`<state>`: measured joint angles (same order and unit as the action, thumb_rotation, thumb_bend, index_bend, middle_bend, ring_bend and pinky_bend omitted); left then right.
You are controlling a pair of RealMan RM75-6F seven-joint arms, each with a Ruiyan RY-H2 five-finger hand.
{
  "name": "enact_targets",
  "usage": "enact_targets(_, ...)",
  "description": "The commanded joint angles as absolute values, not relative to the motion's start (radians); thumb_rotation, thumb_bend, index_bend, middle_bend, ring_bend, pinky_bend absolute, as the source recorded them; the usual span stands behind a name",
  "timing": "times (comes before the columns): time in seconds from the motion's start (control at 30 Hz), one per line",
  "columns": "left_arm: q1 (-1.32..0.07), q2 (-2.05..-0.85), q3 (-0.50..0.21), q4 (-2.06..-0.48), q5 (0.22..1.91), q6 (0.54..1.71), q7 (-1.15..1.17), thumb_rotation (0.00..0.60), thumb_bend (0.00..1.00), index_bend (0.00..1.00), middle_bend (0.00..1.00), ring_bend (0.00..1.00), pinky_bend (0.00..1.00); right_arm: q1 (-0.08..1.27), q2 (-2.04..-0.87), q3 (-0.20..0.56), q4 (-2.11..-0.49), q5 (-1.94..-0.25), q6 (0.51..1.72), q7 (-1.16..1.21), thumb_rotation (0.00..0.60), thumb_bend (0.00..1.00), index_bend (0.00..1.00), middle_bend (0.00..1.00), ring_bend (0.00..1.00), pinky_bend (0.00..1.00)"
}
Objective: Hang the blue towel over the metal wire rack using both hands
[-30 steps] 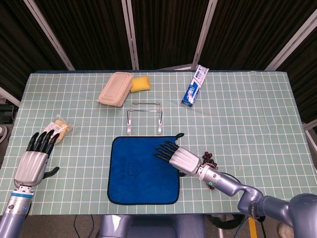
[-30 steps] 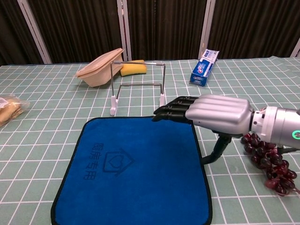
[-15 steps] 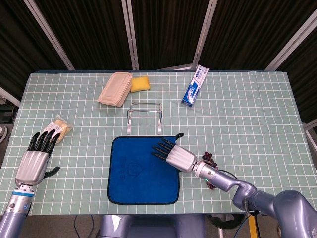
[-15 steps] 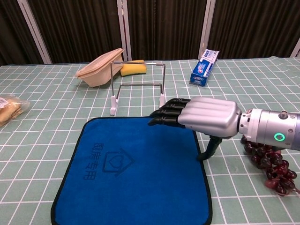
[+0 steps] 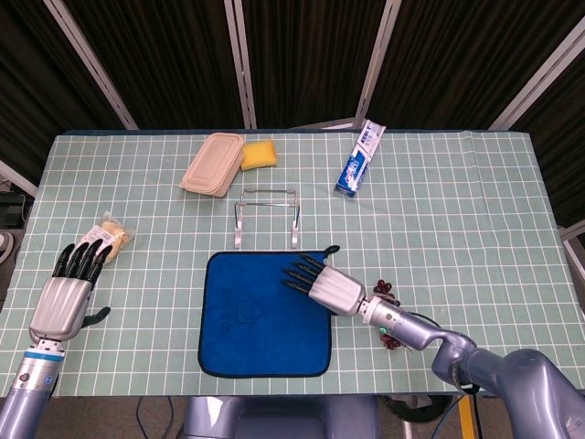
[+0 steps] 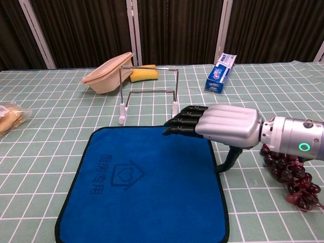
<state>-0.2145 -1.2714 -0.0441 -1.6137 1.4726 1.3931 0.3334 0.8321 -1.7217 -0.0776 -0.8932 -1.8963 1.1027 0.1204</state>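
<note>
The blue towel [image 5: 265,315] lies flat on the bench just in front of the wire rack [image 5: 266,218], and the right hand [image 5: 329,289], fingers straight and empty, hovers over its far right corner, while the open left hand [image 5: 62,297] waits well apart.

On the table there is 1 blue towel [image 5: 265,315], 1 metal wire rack [image 5: 266,217], 1 beige lidded container [image 5: 212,164], 1 yellow sponge [image 5: 259,155], 1 toothpaste box [image 5: 360,157], 1 wrapped snack packet [image 5: 109,237] and 1 bunch of dark grapes [image 6: 289,177]. 2 robot hands show: 1 left hand [image 5: 67,292] and 1 right hand [image 5: 324,285].
</note>
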Motion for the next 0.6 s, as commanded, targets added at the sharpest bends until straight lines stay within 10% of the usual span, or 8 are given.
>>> enact_targets(0.03,-0.215,-1.271,-0.044,-1.614,1.472,1.392,0.332,0.600,0.01,0.00,0.00,0.00,0.00,0.826,-1.712,-0.089,-0.888,-1.894,1.110,0.121,0.600,0.00,0.00,0.00,0.00,0.00)
enact_targets(0.6,-0.216,-1.273,-0.042,-1.618,1.473,1.391,0.333,0.600,0.01,0.00,0.00,0.00,0.00,0.832,-1.767,-0.093,-0.841,-1.861,1.147,0.169,0.600,0.00,0.00,0.00,0.00,0.00)
